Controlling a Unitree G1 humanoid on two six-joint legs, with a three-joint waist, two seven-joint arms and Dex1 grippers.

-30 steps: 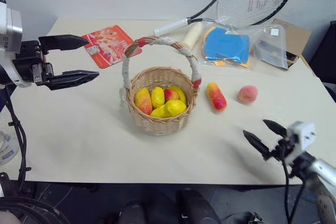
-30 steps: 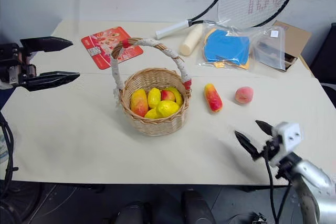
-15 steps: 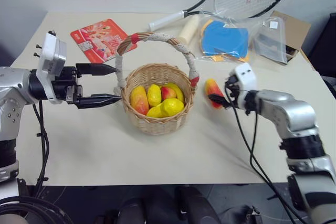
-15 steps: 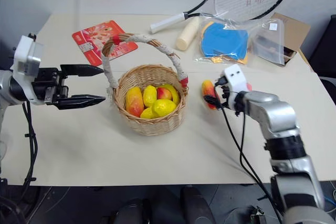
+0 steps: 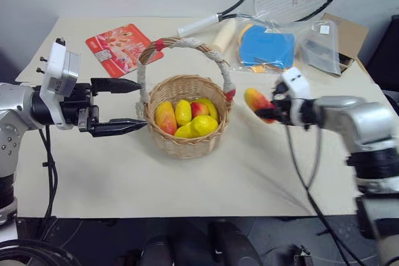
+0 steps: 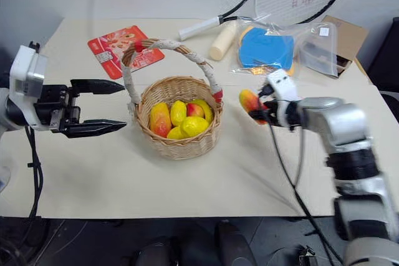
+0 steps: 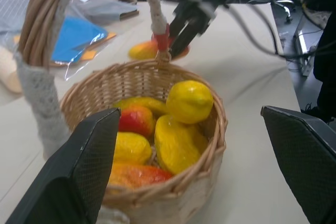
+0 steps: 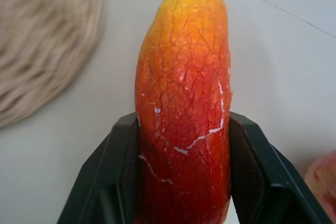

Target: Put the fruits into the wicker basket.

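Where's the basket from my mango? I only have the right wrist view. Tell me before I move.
Observer: In the head views the basket stands just left of the mango clamped in your right gripper.
Operator: Report what's in it.
Observer: Several fruits, yellow and red-and-yellow, piled to about the rim.
Operator: Check for anything in the way.
Observer: The arched handle spans the basket, and its right foot is next to the mango. The left gripper hangs open at the basket's left side.
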